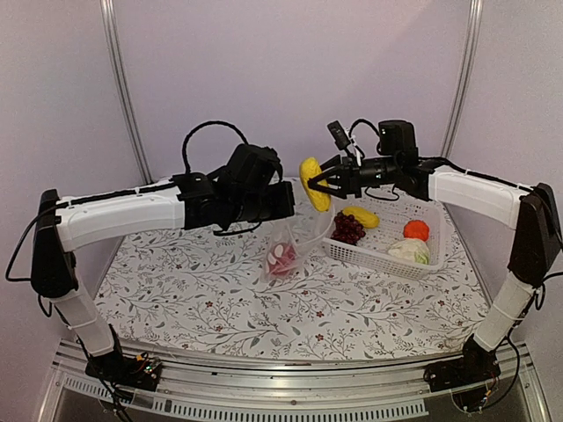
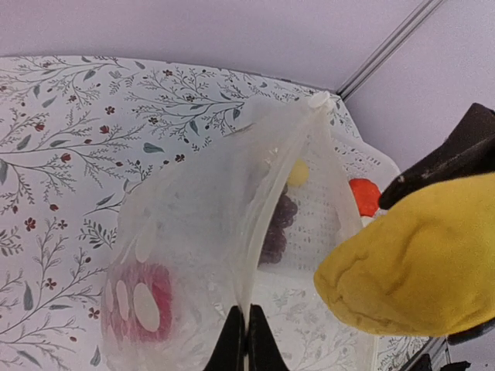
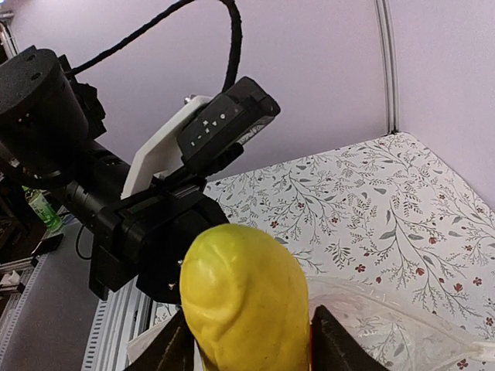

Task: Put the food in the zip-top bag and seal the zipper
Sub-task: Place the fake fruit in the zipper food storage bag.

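My left gripper point(image 2: 246, 340) is shut on the mouth edge of the clear zip-top bag point(image 2: 209, 255) and holds it up; the bag point(image 1: 290, 251) hangs over the table with a pink patch with white ovals at its bottom. The pale zipper strip point(image 2: 263, 232) runs up from my jaws. My right gripper point(image 1: 318, 186) is opening around a yellow piece point(image 1: 313, 182) above the bag mouth; it fills the right wrist view point(image 3: 244, 297) and shows at the right of the left wrist view point(image 2: 418, 270). The grape bunch point(image 1: 347, 228), second yellow piece point(image 1: 361, 216), orange fruit point(image 1: 416, 230) and cabbage point(image 1: 410, 251) lie in the basket.
The white slotted basket point(image 1: 378, 255) stands on the flowered table cloth at the right, just beside the bag. The left arm's wrist point(image 3: 147, 224) is close in front of my right gripper. Metal frame posts point(image 1: 123, 88) stand at the back corners.
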{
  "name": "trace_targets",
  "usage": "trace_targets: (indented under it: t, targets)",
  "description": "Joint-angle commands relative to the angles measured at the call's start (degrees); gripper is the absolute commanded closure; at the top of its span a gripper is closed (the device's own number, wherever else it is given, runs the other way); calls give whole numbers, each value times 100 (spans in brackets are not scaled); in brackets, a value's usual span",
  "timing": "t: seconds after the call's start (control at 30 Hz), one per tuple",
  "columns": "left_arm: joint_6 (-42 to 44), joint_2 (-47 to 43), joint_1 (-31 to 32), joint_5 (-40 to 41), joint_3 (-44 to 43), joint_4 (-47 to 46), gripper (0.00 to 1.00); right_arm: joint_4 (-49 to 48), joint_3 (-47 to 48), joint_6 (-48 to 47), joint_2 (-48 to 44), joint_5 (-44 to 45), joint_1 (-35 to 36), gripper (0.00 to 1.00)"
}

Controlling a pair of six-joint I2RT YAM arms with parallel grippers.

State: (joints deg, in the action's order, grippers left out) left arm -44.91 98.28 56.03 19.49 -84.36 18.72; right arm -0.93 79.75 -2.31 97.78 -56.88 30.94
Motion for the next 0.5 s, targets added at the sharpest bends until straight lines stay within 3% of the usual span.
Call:
trace_targets:
  t: [0.0,0.2,0.47]
  targets:
    - [-119,-279,-130,-31,217,-137,100,-221,-37,44,-21,415,44,42]
    - [-128,-347,-165,-13,348,-171,100,174,16,-149,-301,448,44,36]
    - [24,-318,-189,37,361,-155,100,1573,207,-764,-911,573,-372,34]
